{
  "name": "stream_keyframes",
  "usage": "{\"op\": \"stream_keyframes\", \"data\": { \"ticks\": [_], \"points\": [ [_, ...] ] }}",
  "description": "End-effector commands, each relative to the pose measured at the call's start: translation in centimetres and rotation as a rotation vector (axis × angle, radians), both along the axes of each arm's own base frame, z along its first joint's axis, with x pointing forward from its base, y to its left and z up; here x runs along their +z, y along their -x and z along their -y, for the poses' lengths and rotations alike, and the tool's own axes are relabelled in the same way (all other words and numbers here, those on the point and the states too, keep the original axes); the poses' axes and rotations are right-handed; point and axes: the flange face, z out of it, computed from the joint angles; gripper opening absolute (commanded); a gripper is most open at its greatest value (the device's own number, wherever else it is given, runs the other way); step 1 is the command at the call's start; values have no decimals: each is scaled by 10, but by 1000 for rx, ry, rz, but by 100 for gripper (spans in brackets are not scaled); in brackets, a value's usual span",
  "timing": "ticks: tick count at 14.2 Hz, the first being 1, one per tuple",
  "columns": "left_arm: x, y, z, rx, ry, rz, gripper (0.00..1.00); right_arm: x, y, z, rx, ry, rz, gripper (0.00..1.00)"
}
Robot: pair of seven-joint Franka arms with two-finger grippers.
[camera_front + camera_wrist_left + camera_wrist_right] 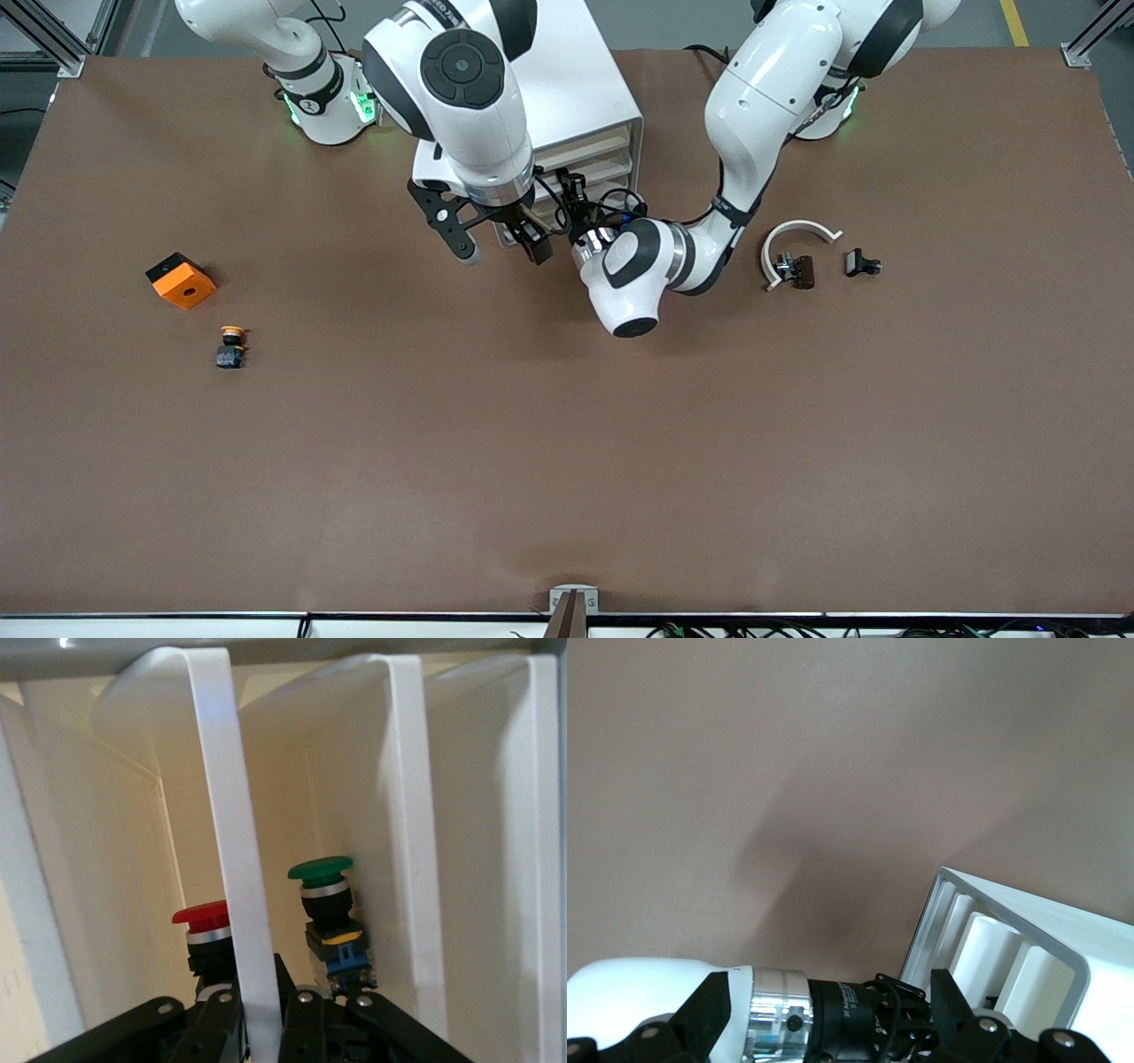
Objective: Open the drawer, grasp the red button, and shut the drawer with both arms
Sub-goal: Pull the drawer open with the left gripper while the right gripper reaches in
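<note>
We saw a white drawer cabinet point(580, 97) standing on the brown surface point(567, 461) between the two arm bases. In the left wrist view three white looped handles point(235, 859) ran down the cabinet's front, and past them we could make out two push-buttons inside: the button point(205, 926) with the red cap, partly hidden by the nearest handle, and just beside it a green-capped button point(326, 908) with a yellow and blue base. The left pincer point(261, 1014) was pressed together on that nearest handle, pinching it at the cabinet's front. The right pincer point(498, 248) hung spread wide, holding nothing, just in front of the cabinet beside the left one. On the surface toward the right arm's end we counted one orange cube point(182, 280) with a hole and, nearer the front camera, one orange-capped button point(231, 346). Toward the left arm's end lay one white curved piece point(796, 235), one dark part point(796, 270) touching it, and one small black part point(861, 263) close by. Grey floor point(664, 22) showed past the surface's edge.
</note>
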Motion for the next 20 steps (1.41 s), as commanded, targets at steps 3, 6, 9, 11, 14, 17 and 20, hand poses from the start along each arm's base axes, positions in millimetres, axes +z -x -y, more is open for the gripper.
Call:
{"op": "stream_keyframes", "data": {
  "ticks": [3,6,9,11,14,17,20],
  "points": [
    [2,-34,-24,71,25,43,0,-8,3,-15,-12,5,5,100],
    [1,-56,-37,109,37,60,0,-24,5,-24,-50,5,6,100],
    [3,-87,-62,170,46,76,0,-39,13,-38,-101,19,-2,100],
    [6,-96,-68,186,52,84,0,-54,18,-39,-96,38,-18,100],
    [10,-111,-80,216,61,101,11,-76,25,-40,-86,54,-27,100],
    [19,-117,-78,214,85,127,100,-86,41,-56,-51,46,-1,100],
    [35,-144,-100,251,100,161,100,-95,48,-65,-72,48,0,100]
  ]
}}
